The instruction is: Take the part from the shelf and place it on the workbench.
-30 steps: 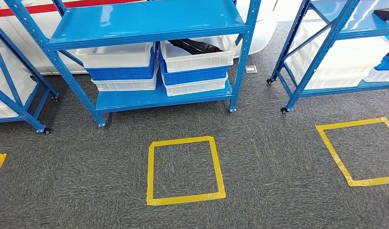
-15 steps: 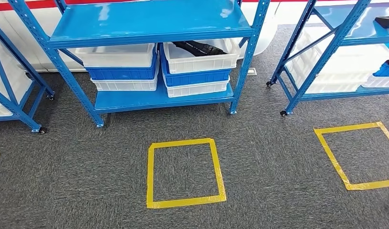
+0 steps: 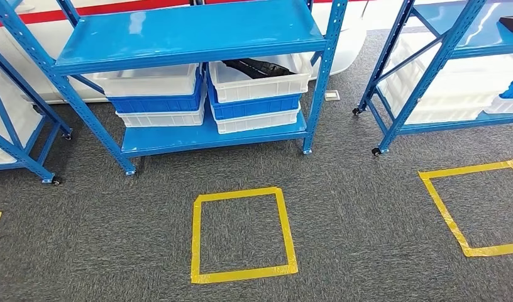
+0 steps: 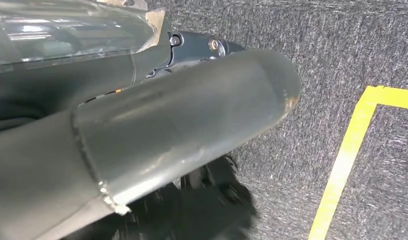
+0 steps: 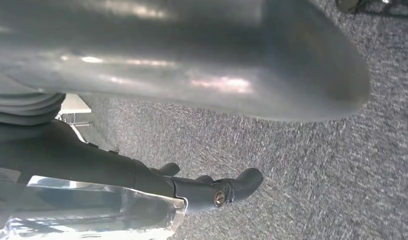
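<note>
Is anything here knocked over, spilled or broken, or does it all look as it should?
Nothing stands out. The white and blue bins sit stacked squarely on the blue shelf, the dark part lies inside the top right bin, and the yellow tape square lies flat on the carpet. Its corners are a little ragged, nothing more.

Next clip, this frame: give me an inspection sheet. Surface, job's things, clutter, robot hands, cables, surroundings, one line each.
Surface: grey carpet floor marked with a yellow tape square; a second one at right.
Job's things: black part lying in the top white bin on the blue shelf, lower level; workbench nothing seen.
Clutter: stacked white and blue bins beside it.
Robot hands: left robot hand and right robot hand over carpet, nothing seen in them; finger pose unclear.
Cables: nothing seen.
Surroundings: more blue racks at left and right; small white floor plate.
</note>
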